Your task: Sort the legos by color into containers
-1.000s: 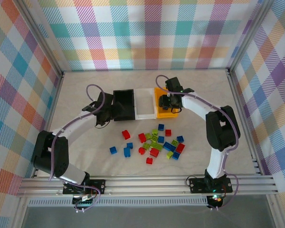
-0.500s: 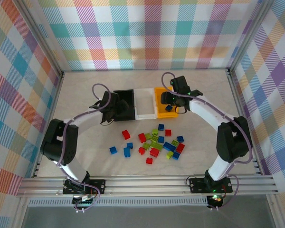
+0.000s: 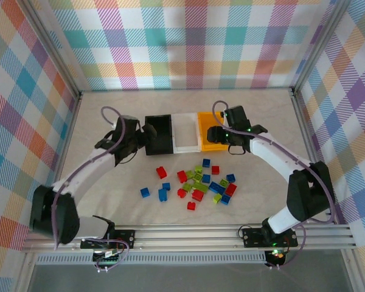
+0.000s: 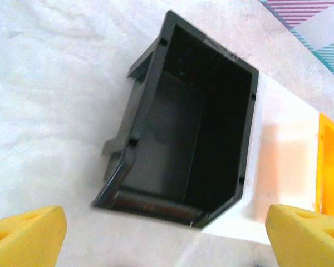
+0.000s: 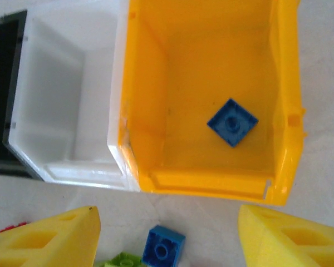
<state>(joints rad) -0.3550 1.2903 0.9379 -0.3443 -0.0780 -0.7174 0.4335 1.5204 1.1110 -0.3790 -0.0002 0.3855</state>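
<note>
Three containers stand in a row: a black bin (image 3: pixel 159 134), a white bin (image 3: pixel 185 132) and an orange bin (image 3: pixel 207 145). The black bin (image 4: pixel 172 133) holds nothing in the left wrist view. My left gripper (image 3: pixel 146 137) hovers at its near-left end, open, with nothing between the yellow fingertips (image 4: pixel 28 236). One blue brick (image 5: pixel 232 122) lies in the orange bin (image 5: pixel 172 83). My right gripper (image 3: pixel 215 135) hangs open over that bin's near edge. Below it, another blue brick (image 5: pixel 163 248) rests on the table. The loose legos (image 3: pixel 201 180) lie in a red, blue and green heap.
A red brick (image 3: pixel 162 172) and three blue bricks (image 3: pixel 145 192) (image 3: pixel 164 193) lie left of the heap. The white bin (image 5: pixel 61 111) looks bare inside. Aluminium rails (image 3: pixel 188 234) run along the near edge, and checked walls close in the other sides.
My right gripper has pulled back from over the orange bin toward its near edge and opened wider; a blue brick now lies in that bin. The left arm has swung its elbow outward.
</note>
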